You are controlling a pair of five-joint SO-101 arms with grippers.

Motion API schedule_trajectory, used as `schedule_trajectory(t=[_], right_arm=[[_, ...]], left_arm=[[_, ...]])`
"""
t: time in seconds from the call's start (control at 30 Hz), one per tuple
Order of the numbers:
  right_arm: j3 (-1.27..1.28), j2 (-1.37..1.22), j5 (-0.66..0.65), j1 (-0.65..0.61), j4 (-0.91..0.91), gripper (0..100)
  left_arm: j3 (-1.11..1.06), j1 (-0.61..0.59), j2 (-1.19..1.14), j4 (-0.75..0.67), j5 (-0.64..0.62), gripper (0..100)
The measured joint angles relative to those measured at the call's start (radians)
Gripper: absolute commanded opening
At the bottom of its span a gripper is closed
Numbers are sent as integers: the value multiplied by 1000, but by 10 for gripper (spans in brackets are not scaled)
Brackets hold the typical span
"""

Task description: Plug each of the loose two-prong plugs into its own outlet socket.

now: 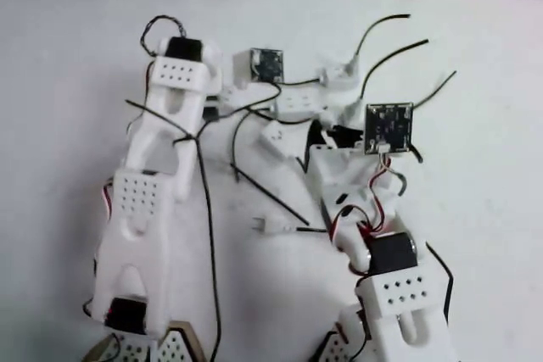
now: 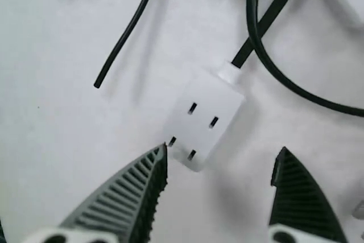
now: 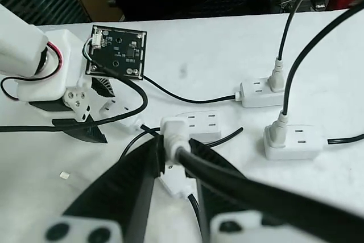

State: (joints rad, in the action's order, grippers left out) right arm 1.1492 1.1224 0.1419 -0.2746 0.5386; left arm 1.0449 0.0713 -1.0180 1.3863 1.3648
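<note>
- White two-prong plug (image 3: 170,129) on a thick black cable is pinched in the right gripper (image 3: 173,151). The jaws are closed tight on its body, just above the white worktop (image 3: 187,55).
- Just beyond it lies a white plastic outlet block (image 3: 200,124) with both pairs of slots bare. I cannot tell whether the held plug touches it.
- Farther off, a nearer white two-socket block (image 3: 298,143) carries a seated white plug (image 3: 278,132).
- Past that, a farther white two-socket block (image 3: 256,92) carries another seated plug (image 3: 277,77).
- The left gripper (image 2: 222,153) hangs wide open and empty over a white four-slot outlet block (image 2: 205,120). One ribbed grey fingertip (image 2: 153,169) is at the block's corner, and every slot there is empty. It may or may not be the bare block near the right gripper.
- In the high view, a small white loose plug (image 1: 270,225) lies flat on the worktop between the two arms, with nothing holding it.
- By my reading the job is about half done. Two plugs look seated, one is in hand but not yet pushed home, and one has not been picked up.
</note>
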Motion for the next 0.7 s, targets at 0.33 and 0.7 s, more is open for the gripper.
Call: schedule_trajectory(t=[0.33,0.7], right_arm=[[0,0,0,0,0,17],[0,0,0,0,0,17]], left_arm=[[176,0,-161,0,0,294],[247,2,-229,0,0,294]])
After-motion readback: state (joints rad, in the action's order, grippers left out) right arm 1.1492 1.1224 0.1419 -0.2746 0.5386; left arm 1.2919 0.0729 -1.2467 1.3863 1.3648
